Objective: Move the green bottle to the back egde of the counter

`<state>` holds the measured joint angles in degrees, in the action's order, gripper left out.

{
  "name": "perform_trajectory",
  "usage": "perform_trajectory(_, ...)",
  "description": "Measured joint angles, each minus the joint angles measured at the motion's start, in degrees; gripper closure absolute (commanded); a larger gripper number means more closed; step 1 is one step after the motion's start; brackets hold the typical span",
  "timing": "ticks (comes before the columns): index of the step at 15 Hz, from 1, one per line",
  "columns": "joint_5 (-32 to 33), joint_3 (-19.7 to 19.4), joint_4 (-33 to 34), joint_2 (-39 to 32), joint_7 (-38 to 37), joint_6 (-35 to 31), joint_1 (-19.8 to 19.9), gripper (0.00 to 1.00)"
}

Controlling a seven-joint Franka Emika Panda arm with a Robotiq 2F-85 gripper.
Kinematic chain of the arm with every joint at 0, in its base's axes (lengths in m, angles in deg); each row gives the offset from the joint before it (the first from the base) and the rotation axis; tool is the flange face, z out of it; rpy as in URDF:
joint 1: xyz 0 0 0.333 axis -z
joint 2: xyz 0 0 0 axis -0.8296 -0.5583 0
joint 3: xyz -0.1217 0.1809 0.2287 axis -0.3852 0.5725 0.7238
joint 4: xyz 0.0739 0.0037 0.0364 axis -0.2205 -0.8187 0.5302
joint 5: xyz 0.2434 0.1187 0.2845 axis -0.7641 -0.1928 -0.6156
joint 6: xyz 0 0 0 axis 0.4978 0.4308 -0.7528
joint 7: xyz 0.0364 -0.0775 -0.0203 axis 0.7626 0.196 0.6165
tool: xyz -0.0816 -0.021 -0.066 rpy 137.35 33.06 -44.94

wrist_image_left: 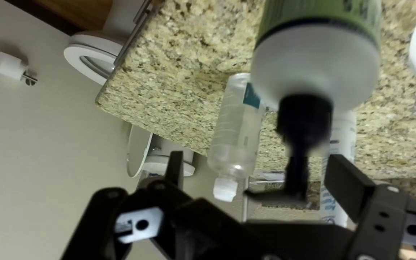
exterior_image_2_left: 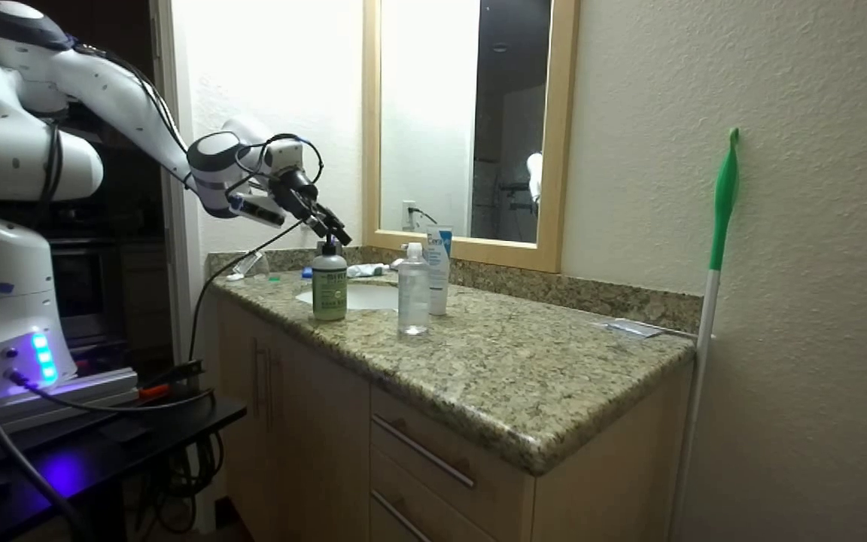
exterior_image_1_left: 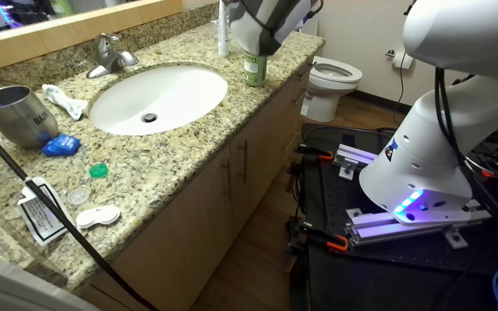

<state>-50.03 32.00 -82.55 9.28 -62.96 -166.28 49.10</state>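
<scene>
Over the counter [exterior_image_2_left: 539, 361], the arm [exterior_image_2_left: 123, 99] slopes down from ten o'clock in an exterior view, gripper [exterior_image_2_left: 332, 231] spread wide. The green bottle [exterior_image_2_left: 329, 290] stands vertical, pump [exterior_image_2_left: 329, 248] toward twelve

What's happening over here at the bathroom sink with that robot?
A robot arm has its gripper at the top of the green bottle. In the wrist view the jaws stand open, with the bottle's black pump showing between them, so it isn't clamped. The bottle stands upright on the counter, beside the sink and close to the front edge. It isn't at the back edge yet; my guess is that a grasp comes next.
</scene>
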Motion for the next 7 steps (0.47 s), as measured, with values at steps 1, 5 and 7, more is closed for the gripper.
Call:
perform_trajectory(1,1.14,-4.14,0.46,-1.28,1.37,1.11,-0.64,0.0)
perform_trajectory(5,3.13,-14.82,3.52,-3.98,2.02,6.28,-5.25,0.0)
perform_trajectory(7,3.23,-21.96,5.28,-5.18,2.36,10.55,-10.3,0.0)
